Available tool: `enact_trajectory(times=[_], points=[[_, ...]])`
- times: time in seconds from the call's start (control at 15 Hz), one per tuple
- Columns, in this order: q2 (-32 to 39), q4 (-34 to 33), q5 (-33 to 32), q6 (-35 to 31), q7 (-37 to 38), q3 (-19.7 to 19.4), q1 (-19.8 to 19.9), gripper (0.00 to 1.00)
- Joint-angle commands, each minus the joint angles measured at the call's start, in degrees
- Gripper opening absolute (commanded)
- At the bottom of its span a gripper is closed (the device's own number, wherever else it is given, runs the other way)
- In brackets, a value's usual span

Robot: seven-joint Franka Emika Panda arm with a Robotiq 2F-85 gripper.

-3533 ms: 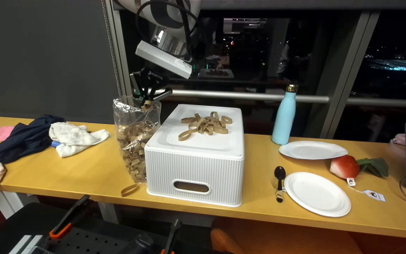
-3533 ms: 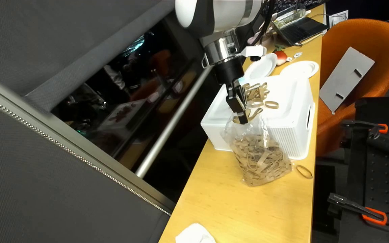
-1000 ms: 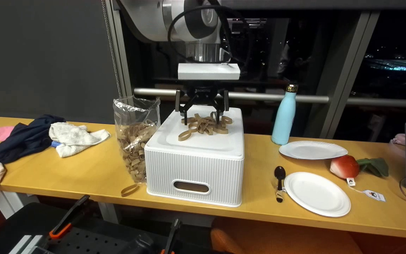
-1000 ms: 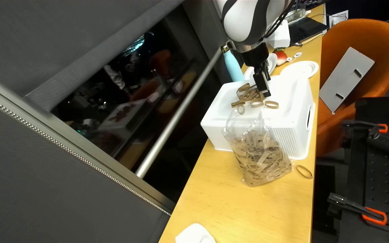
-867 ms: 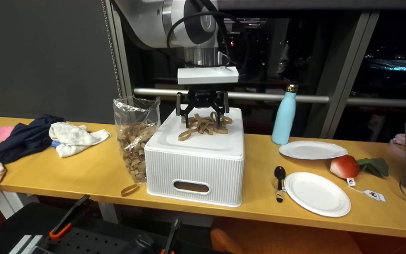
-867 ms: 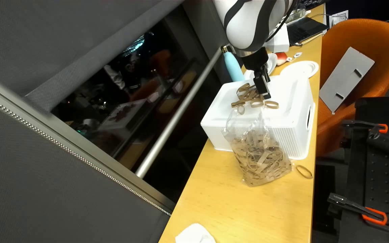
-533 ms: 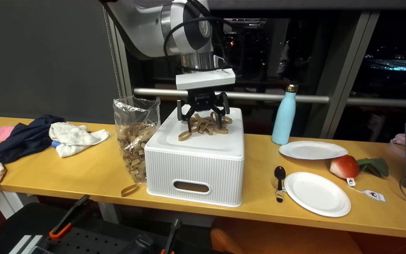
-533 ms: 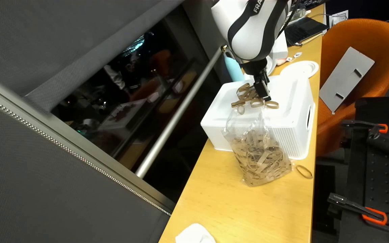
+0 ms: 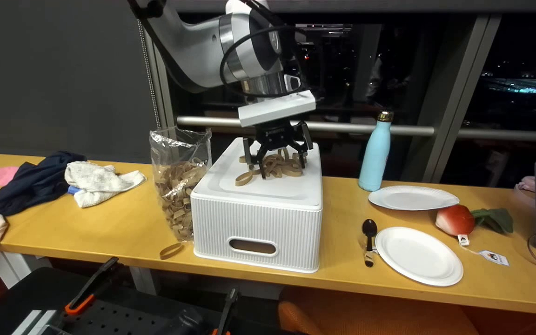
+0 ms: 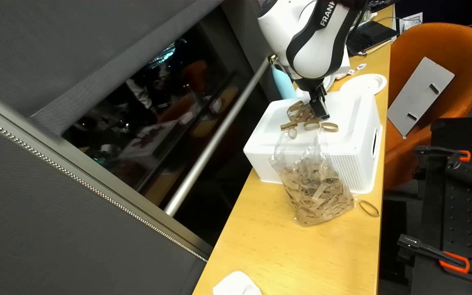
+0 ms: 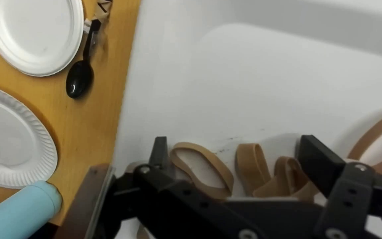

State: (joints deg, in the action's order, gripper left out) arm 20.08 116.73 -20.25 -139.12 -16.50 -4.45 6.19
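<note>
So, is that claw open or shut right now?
The claw is open: in the wrist view its fingers stand wide apart, with tan bands lying loose between them on the white box.

Relative to a few seconds ago, we record that the gripper (image 9: 283, 171) has shifted right, from the mouth of the clear bag (image 9: 182, 141) to the pile of tan rubber bands (image 9: 275, 165) on the white box (image 9: 256, 218); its jaws, then closer together with a band at the tips, now stand wide apart with bands between them. Over the last second, we note that it has come lower, moved slightly right and tilted: the white wrist bar (image 9: 277, 108), previously level, now slopes up to the right.
</note>
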Motion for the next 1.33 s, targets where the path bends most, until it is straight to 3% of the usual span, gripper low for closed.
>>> enact_trajectory(times=[0.0, 0.33, 0.73, 1.27], points=[[3.98, -2.3, -3.08, -5.3, 3.6, -1.61, -1.11, 1.0], [4.37, -2.71, -2.19, -11.01, 4.55, -1.52, -1.61, 1.0], [0.81, -0.38, 4.15, -13.24, 1.29, 2.36, -0.41, 1.0], [3.75, -1.64, 9.94, -16.78, -1.75, 3.02, 1.52, 1.0]])
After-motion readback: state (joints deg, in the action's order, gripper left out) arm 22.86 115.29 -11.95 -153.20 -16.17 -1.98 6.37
